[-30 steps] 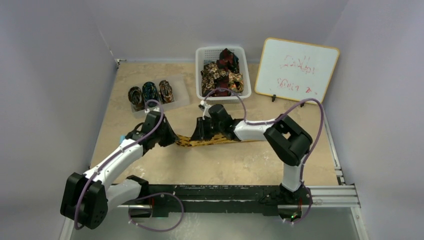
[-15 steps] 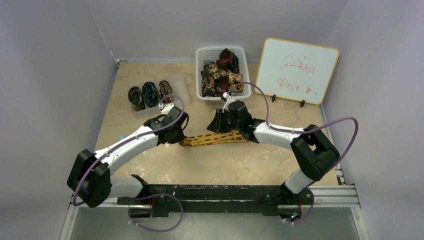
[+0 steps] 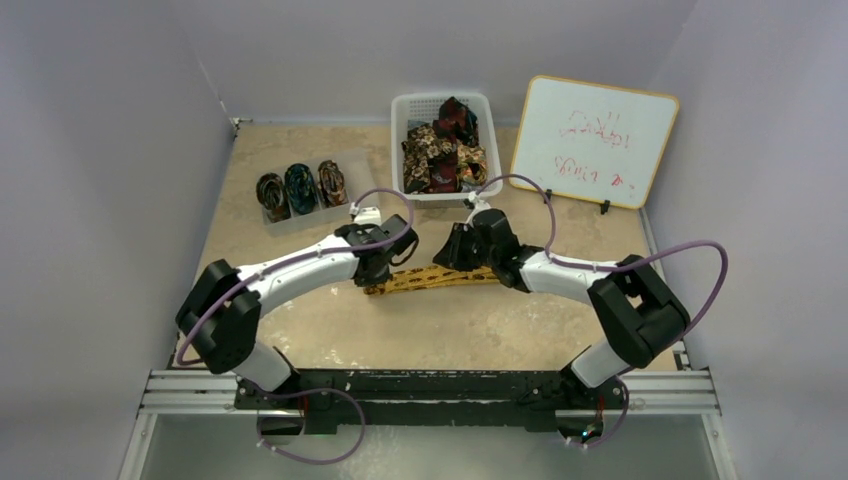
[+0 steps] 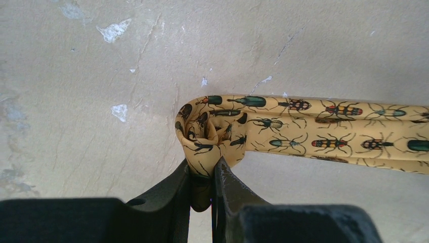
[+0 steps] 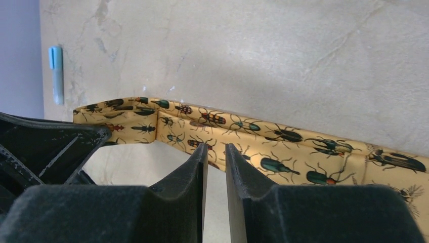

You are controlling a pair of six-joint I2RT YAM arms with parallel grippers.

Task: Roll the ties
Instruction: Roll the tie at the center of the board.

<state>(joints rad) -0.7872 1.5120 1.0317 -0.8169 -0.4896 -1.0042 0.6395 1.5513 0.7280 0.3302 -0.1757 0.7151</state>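
Note:
A golden-yellow tie (image 3: pixel 440 277) printed with beetles lies flat on the table between my grippers. My left gripper (image 3: pixel 388 266) is shut on its left end, which is curled into a small loose roll (image 4: pixel 202 129); the rest of the tie (image 4: pixel 324 131) runs off to the right. My right gripper (image 3: pixel 458 250) sits at the tie's far edge near its middle. Its jaws (image 5: pixel 215 148) stand almost closed with a narrow empty gap, tips just in front of the tie (image 5: pixel 263 136). More ties (image 3: pixel 440 150) are heaped in a white basket.
The white basket (image 3: pixel 400 150) stands at the back centre. Three rolled ties (image 3: pixel 300 187) sit in a clear tray at the back left. A whiteboard (image 3: pixel 592 140) leans at the back right. A blue marker (image 5: pixel 56 73) lies on the table beyond the tie's left end.
My left gripper has turned with the tie's end. My right gripper has shifted right and back along the tie.

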